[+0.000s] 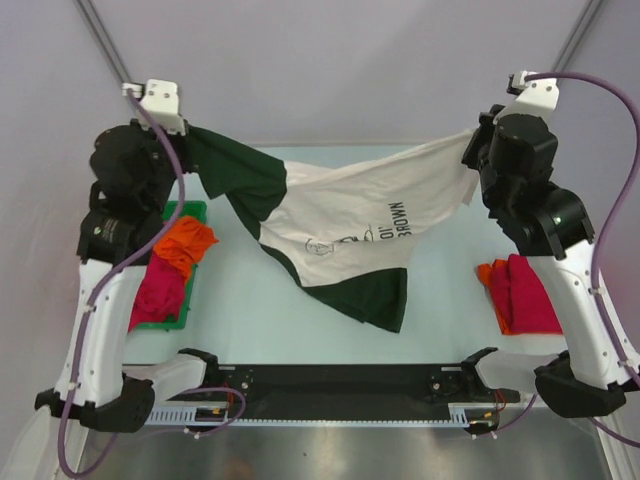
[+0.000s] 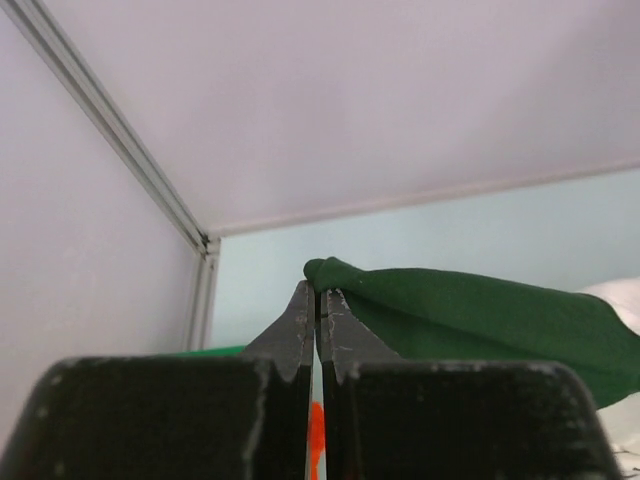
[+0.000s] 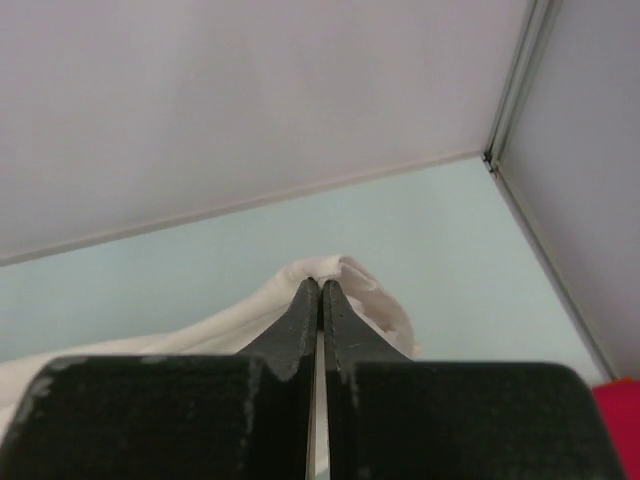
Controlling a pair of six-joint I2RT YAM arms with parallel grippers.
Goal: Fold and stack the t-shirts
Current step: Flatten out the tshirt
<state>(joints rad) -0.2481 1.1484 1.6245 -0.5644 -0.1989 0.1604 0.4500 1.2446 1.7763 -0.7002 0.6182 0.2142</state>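
**Top external view:** A green bin (image 1: 170,322) lies on the base side of the left gripper (image 1: 188,133). It holds a bunched orange tee (image 1: 185,245) and a magenta-pink tee (image 1: 158,290). The cream tee (image 1: 350,215) is stretched in the air between the left gripper and the right gripper (image 1: 470,152). Its black print is turned sideways, and its dark green lower part sags toward the tabletop (image 1: 440,330). On the base side of the right gripper, a crimson tee (image 1: 528,295) lies over a second orange tee (image 1: 490,273), with no container under them.

**Left wrist view:** The left gripper (image 2: 318,300) is clenched on a fold of the green sleeve (image 2: 450,310), which trails off to its right. Only here does a sliver of orange show through the slit between the fingers.

**Right wrist view:** The right gripper (image 3: 321,290) is pinched tight on a cream edge of the tee (image 3: 370,295). A patch of crimson shows at the lower right corner.
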